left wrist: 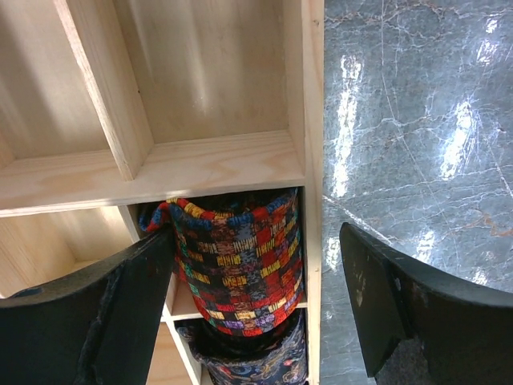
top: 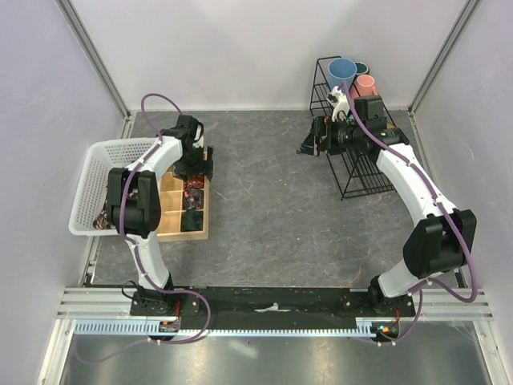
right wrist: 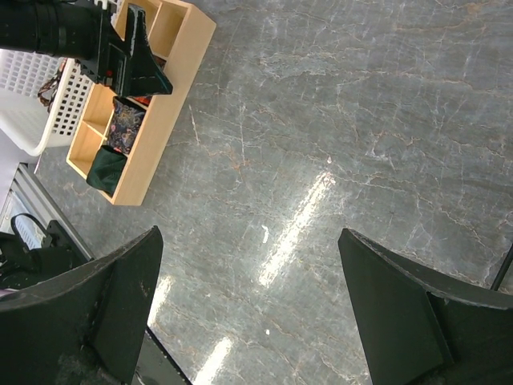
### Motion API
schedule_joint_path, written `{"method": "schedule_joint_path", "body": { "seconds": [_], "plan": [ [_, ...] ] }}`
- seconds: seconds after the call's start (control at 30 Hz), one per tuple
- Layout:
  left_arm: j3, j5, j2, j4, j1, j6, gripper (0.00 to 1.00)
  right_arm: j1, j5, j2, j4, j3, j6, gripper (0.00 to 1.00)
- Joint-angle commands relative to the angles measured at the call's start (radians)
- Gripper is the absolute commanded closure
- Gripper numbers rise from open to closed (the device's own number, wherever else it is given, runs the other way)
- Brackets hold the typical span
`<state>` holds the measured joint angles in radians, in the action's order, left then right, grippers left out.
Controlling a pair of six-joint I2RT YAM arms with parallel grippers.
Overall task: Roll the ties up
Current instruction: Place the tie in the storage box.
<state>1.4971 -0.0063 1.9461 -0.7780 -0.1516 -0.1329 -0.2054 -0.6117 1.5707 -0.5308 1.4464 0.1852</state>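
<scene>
A rolled tie (left wrist: 240, 265) with a red, yellow and blue check print sits upright in a compartment of the wooden tray (left wrist: 216, 164). A darker rolled tie (left wrist: 264, 361) fills the compartment below it. My left gripper (left wrist: 256, 241) hangs open just above the checked roll, one finger over the tray and the other over the table beside the tray wall. From above, the left gripper (top: 195, 167) is at the tray's far end, with rolled ties (top: 192, 195) in the right column. My right gripper (right wrist: 248, 241) is open over bare table, holding nothing.
A white plastic basket (top: 96, 172) stands left of the wooden tray (top: 178, 228), with printed fabric (top: 103, 218) in its near corner. A black wire rack (top: 357, 172) with cups (top: 343, 72) stands at the back right, close behind the right gripper (top: 310, 147).
</scene>
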Motion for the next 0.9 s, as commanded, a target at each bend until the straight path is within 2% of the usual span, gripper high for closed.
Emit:
{"method": "schedule_joint_path", "body": {
  "seconds": [0.0, 0.13, 0.67, 0.8, 0.87],
  "plan": [
    [-0.009, 0.029, 0.013, 0.034, 0.004, 0.003, 0.09, 0.004, 0.000, -0.043, 0.006, -0.015, -0.010, 0.02],
    [0.000, 0.048, 0.010, 0.031, 0.004, 0.006, 0.08, 0.004, 0.000, -0.043, 0.008, -0.012, -0.009, 0.02],
    [0.046, -0.043, -0.220, -0.001, 0.004, 0.065, 0.06, 0.004, -0.022, -0.024, 0.034, 0.017, -0.004, 0.02],
    [0.095, 0.002, -0.285, 0.005, 0.004, 0.122, 0.02, 0.003, -0.019, -0.024, 0.041, 0.023, -0.009, 0.02],
    [0.121, 0.069, -0.306, 0.006, 0.004, 0.131, 0.00, 0.003, -0.011, -0.028, 0.046, 0.023, -0.013, 0.02]
  ]
}}
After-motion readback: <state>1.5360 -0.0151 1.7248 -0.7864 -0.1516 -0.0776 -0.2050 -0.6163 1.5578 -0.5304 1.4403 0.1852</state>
